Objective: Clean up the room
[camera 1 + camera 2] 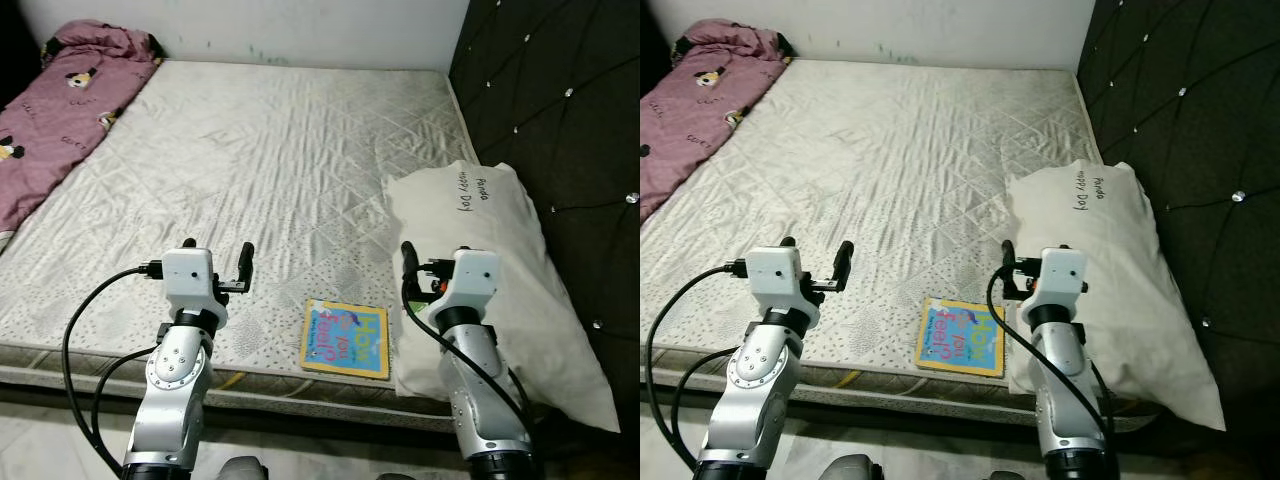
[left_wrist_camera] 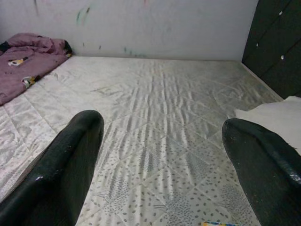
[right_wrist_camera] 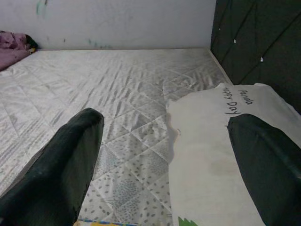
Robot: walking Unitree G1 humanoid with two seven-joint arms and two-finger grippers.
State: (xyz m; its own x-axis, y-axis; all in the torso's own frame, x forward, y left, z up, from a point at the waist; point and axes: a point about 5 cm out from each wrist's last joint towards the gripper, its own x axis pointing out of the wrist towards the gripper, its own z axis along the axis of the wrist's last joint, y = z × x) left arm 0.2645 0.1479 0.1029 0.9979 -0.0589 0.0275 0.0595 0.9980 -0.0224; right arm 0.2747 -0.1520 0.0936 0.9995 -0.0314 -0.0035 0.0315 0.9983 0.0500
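Bed, bare quilted mattress (image 1: 270, 170), dark tufted headboard (image 1: 560, 110) on the robot's right.

Book (image 1: 346, 338), colourful cover, lies flat at the near edge of the mattress, between the two arms. It sits nearer the right claw (image 1: 432, 262) than the left claw (image 1: 217, 256), below and just inward of the right one, apart from both. Its right edge lies just beside the white pillow (image 1: 490, 280), possibly touching; cannot tell.

Left claw: raised over the near part of the mattress, fingers (image 2: 61, 165) spread wide, nothing between them.
Right claw: raised over the pillow's inner edge, fingers (image 3: 61, 160) also parted, holding nothing.

Pillow runs along the headboard side, overhanging the near mattress edge; handwritten words at its far end, "Panda" and "Happy Day" legible.

Pink blanket (image 1: 60, 110), bunched in the far left corner, cut off by the frame edge; cartoon prints on it not identifiable.

In both wrist views only a sliver of the book's edge shows at the frame edge. Book title partly readable, "feel"
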